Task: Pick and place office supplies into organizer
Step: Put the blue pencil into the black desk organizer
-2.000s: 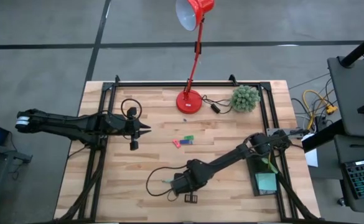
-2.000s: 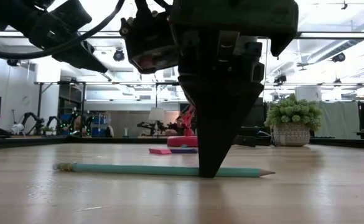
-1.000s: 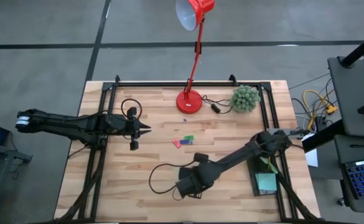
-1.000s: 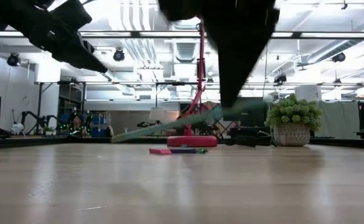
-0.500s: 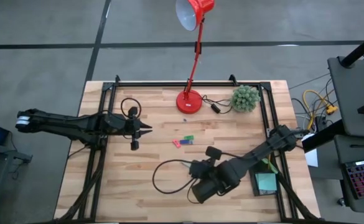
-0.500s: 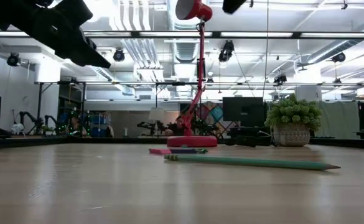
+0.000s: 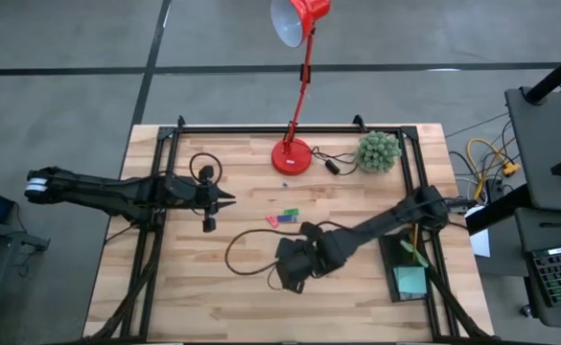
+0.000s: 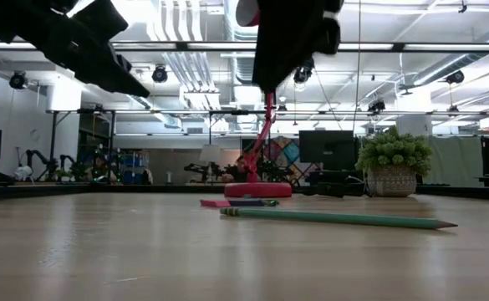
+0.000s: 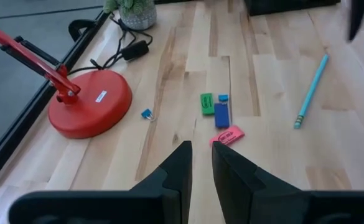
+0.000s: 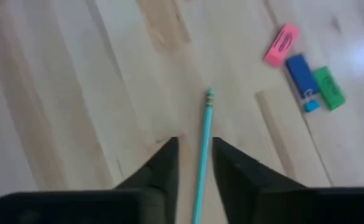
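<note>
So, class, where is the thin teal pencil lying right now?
The thin teal pencil lies flat on the wooden table, near the middle, just below the right gripper, a little nearer the camera in the low view than the pink, blue and green erasers.

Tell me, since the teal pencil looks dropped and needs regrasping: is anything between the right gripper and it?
Nothing visible. The thin teal pencil lies bare on the wooden table, in line with the gap of the right gripper hovering above. The pink, blue and green erasers lie off to one side.
</note>
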Robot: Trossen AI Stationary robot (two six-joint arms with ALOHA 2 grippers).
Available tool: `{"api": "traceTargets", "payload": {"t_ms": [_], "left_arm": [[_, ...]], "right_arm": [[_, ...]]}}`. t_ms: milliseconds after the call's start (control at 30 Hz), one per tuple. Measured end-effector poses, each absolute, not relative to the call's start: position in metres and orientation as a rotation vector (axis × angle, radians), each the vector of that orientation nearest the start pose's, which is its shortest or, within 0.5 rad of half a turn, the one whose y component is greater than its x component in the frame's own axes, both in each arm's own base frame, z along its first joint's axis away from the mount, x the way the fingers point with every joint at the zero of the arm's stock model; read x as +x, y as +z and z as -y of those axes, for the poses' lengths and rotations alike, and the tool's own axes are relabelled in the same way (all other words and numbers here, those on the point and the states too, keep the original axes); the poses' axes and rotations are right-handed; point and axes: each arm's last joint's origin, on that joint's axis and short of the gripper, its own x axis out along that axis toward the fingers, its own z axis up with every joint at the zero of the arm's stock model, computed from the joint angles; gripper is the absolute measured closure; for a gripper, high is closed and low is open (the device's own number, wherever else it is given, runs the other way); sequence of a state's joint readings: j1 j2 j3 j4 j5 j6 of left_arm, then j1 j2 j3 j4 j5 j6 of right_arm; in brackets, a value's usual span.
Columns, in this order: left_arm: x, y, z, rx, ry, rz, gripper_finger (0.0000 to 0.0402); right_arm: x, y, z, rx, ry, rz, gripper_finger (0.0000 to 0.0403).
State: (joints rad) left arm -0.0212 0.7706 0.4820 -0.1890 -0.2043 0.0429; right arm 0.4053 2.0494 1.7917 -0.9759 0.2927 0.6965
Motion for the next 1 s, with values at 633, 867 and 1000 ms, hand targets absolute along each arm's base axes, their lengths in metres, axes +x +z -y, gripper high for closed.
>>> {"api": "traceTargets", "payload": {"t_ms": [633, 867, 1000], "left_arm": [[0.167, 0.232, -0.002, 0.095, 0.173, -0.475, 0.0354], [0.167, 0.232, -0.002, 0.095, 0.173, -0.475, 0.0354], [0.167, 0.232, -0.002, 0.095, 0.173, -0.476, 0.0354]], "right_arm": [[0.410, 0.174, -0.110, 0.389, -0.235, -1.098, 0.0186], [0.415, 0.142, -0.123, 0.281, -0.187, -1.118, 0.0196], [0.418, 0.131, -0.124, 0.233, -0.216, -1.137, 0.0202]]}}
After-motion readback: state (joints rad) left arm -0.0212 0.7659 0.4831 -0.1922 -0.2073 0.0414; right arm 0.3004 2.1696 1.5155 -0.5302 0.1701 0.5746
